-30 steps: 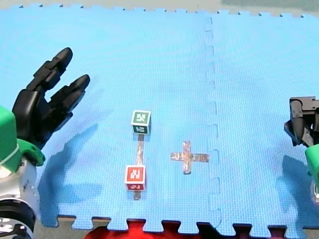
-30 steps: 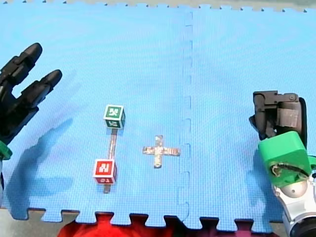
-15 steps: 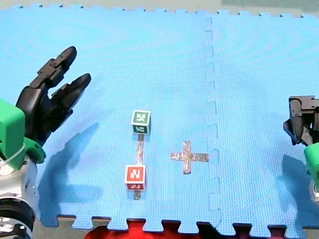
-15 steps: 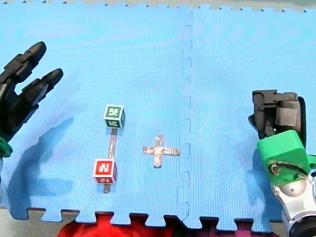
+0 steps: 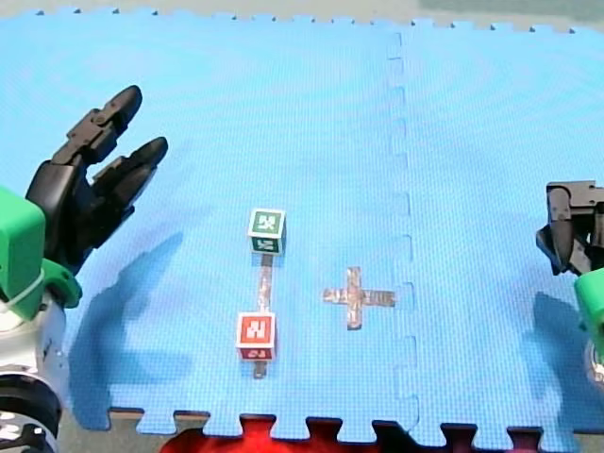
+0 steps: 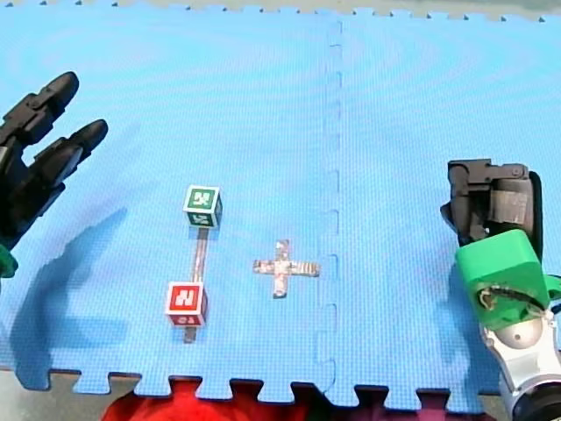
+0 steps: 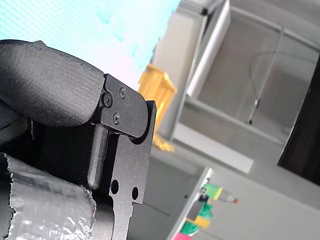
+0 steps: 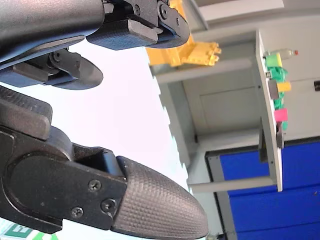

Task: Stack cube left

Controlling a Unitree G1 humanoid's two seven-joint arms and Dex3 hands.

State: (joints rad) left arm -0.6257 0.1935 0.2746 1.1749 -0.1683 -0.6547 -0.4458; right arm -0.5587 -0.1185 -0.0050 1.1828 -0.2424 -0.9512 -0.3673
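Blue foam mat, both cubes left of its seam. Green cube sits to the right of the left hand and closer in. That hand's fingers are open, holding nothing. Red cube is closer in still. Right hand, curled on nothing, is well apart. Can't read the cube markings.

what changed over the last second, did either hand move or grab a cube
The left hand stayed almost still over the blue mat, and more of its green wrist came into view. It holds nothing. Nothing was taken hold of or let go. The green cube, the red cube, the tape cross and the right hand stayed where they were.
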